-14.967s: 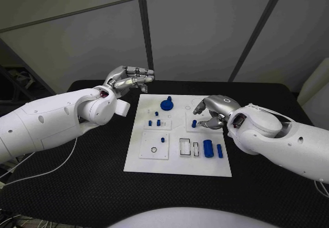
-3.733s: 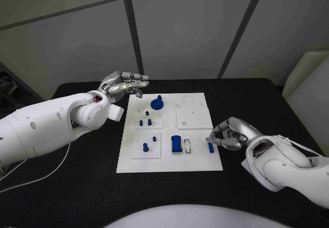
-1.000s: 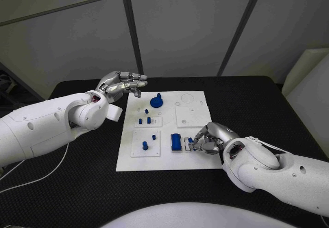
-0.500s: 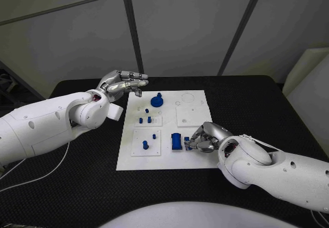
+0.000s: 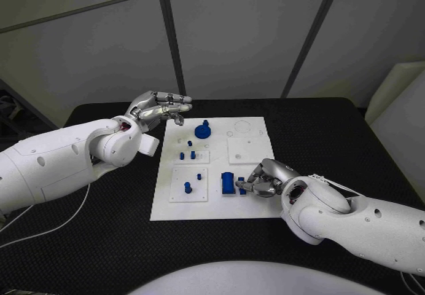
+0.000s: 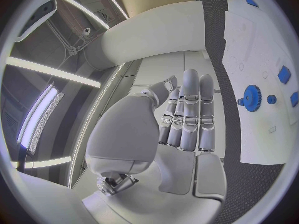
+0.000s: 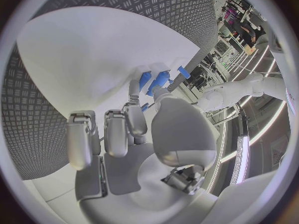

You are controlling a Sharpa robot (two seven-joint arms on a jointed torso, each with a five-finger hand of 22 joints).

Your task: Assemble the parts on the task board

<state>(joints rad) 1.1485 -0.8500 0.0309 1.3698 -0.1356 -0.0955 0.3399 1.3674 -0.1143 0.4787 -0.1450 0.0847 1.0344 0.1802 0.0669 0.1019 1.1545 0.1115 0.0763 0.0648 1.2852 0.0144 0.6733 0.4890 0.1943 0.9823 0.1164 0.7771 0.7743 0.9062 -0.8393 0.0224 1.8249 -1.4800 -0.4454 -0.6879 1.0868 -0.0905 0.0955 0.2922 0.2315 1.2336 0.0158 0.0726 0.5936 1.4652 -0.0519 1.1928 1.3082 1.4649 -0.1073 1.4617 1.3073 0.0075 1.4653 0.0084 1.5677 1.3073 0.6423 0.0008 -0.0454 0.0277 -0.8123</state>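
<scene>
Centrally on the black table (image 5: 106,246) lies the white task board (image 5: 212,206), dotted with blue parts. The left hand (image 5: 159,107) hovers beyond its far-left corner, empty, fingers loosely apart. The right hand (image 5: 263,178) has its fingers at a small blue part (image 7: 163,77), seen clearly from its wrist.

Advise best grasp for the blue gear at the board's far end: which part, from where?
Pinch the raised hub of the blue gear from straight above. It lies flat on the task board, so its toothed rim probably offers little purchase. The left hand hovers nearest, off the board's far-left corner.
</scene>
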